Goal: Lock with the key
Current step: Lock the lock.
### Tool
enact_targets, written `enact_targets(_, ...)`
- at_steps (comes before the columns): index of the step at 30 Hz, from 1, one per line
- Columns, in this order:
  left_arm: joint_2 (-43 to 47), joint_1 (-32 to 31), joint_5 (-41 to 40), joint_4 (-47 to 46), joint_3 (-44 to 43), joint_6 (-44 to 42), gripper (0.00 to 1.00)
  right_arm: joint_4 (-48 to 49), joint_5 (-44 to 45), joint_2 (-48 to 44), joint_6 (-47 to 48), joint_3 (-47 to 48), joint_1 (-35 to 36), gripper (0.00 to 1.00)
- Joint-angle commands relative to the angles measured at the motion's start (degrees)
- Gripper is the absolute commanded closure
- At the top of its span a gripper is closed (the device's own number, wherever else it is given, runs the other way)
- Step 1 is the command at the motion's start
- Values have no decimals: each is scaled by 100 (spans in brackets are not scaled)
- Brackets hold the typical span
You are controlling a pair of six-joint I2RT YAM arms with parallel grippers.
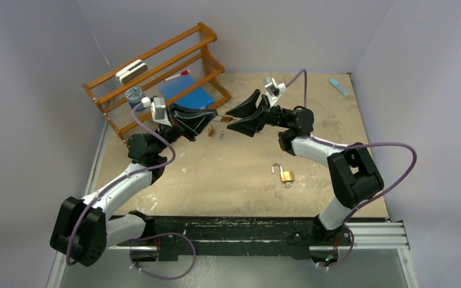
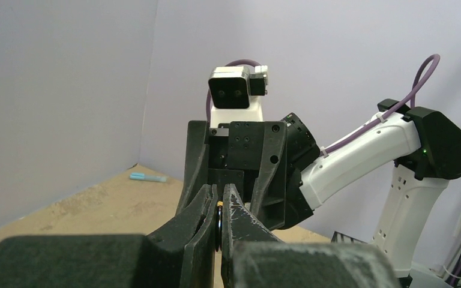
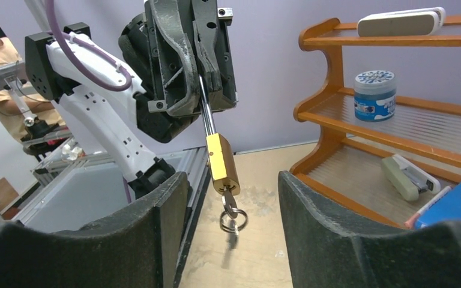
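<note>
Brass padlock (image 3: 223, 164) hangs from left hand (image 2: 219, 207), seemingly untouched inside half-open right hand (image 3: 231, 183).

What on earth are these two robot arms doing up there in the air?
The left gripper holds a brass padlock up by its shackle, with a key and ring hanging from its underside. The right gripper, jaws open, sits on either side of the lock, not gripping. A second padlock lies on the table.
</note>
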State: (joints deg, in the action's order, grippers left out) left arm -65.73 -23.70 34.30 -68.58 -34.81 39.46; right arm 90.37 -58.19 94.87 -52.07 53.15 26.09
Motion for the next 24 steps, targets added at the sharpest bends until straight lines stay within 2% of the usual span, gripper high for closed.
enact_targets(1,79,-3,24,-395,-23,35,100,1413,-77,-19,-151,310,72,43)
enact_targets(6,92,-3,33,-393,-12,28,100,1413,-101,62,-245,455,132,54)
enact_targets(8,96,-3,33,-378,-9,20,100,1413,-115,83,-286,509,143,62)
enact_targets(9,104,-3,28,-372,-8,10,100,1413,-140,98,-319,551,150,71)
enact_targets(11,106,-3,12,-355,-1,-2,100,1413,-189,143,-418,617,159,95)
enact_targets(12,114,-3,2,-347,-2,-15,100,1409,-196,157,-490,640,160,100)
enact_targets(17,168,-3,15,-50,-63,-181,100,1378,-531,144,-781,698,132,100)
enact_targets(18,204,-3,37,156,-98,-271,96,1319,-654,131,-845,751,119,100)
enact_targets(20,307,-3,55,617,-175,-457,73,1123,-934,96,-952,860,103,100)
enact_targets(23,556,-3,55,1196,-251,-764,48,884,-1278,-13,-1040,916,17,100)
enact_targets(24,631,-3,36,1337,-277,-829,45,750,-1353,-66,-1030,911,-40,100)
